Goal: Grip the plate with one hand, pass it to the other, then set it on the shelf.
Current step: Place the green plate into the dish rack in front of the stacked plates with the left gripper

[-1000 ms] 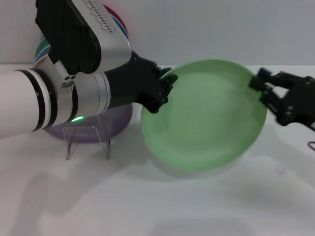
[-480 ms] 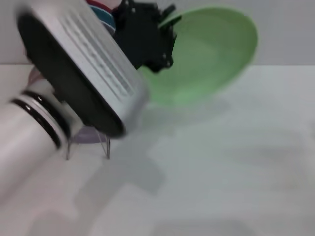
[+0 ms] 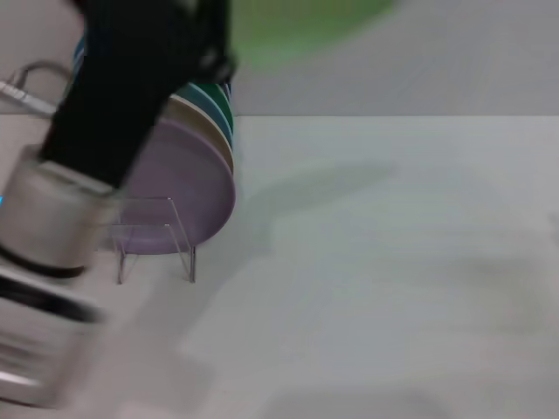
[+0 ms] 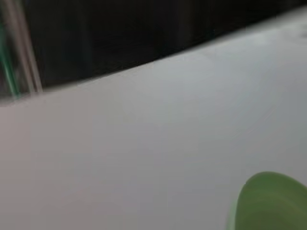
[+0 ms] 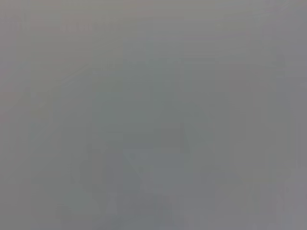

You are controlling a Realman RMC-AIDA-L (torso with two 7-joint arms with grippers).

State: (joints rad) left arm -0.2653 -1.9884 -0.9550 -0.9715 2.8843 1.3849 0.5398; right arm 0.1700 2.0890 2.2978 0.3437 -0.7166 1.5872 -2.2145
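The pale mint-green plate (image 3: 301, 24) is lifted high, a blurred shape cut off by the top edge of the head view. My left gripper (image 3: 225, 39), black on the thick silver-and-white arm, is shut on the plate's left rim and carries it alone. A piece of the plate's rim also shows in the left wrist view (image 4: 271, 203), above the white table. The shelf is a metal wire rack (image 3: 157, 240) at the left, below the raised arm. My right gripper is out of view; the right wrist view shows only plain grey.
The rack holds a lilac plate (image 3: 188, 188) in front, with a tan plate and a darker green plate (image 3: 217, 105) behind it. The white table (image 3: 393, 262) stretches to the right. My left arm (image 3: 52, 227) hides the left side of the scene.
The right gripper let go of the plate and withdrew out of view. My left arm swung up and to the left with the plate, which rose to the top of the view.
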